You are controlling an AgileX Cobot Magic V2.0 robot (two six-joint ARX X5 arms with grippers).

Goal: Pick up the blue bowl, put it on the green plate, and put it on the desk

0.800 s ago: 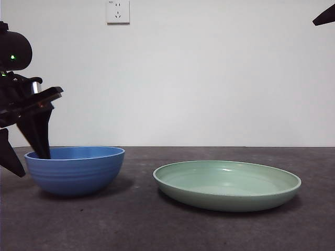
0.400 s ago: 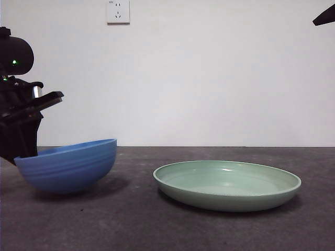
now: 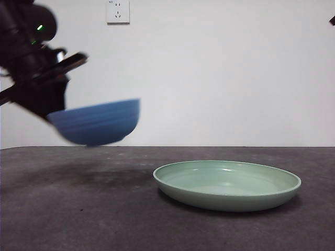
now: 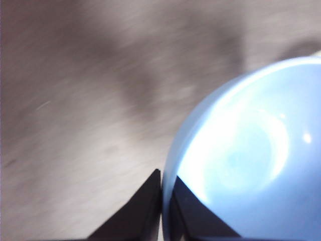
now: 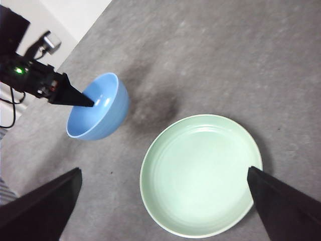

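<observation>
My left gripper (image 3: 52, 107) is shut on the near-left rim of the blue bowl (image 3: 99, 123) and holds it tilted in the air, well above the desk (image 3: 78, 209), left of the green plate (image 3: 227, 185). In the left wrist view the jaws (image 4: 163, 175) pinch the bowl's rim (image 4: 251, 160), one inside and one outside. The right wrist view shows the bowl (image 5: 98, 113) held by the left gripper (image 5: 80, 98), beside the empty plate (image 5: 200, 173). My right gripper (image 5: 163, 170) is open, high above the plate.
A white wall socket (image 3: 118, 10) sits on the back wall. The right arm shows only as a black tip (image 3: 332, 21) at the top right corner. The bowl's shadow lies on the desk left of the plate.
The left gripper closed on the bowl's rim, tilted it, then lifted it off the desk, up and to the right. The plate has not moved.
</observation>
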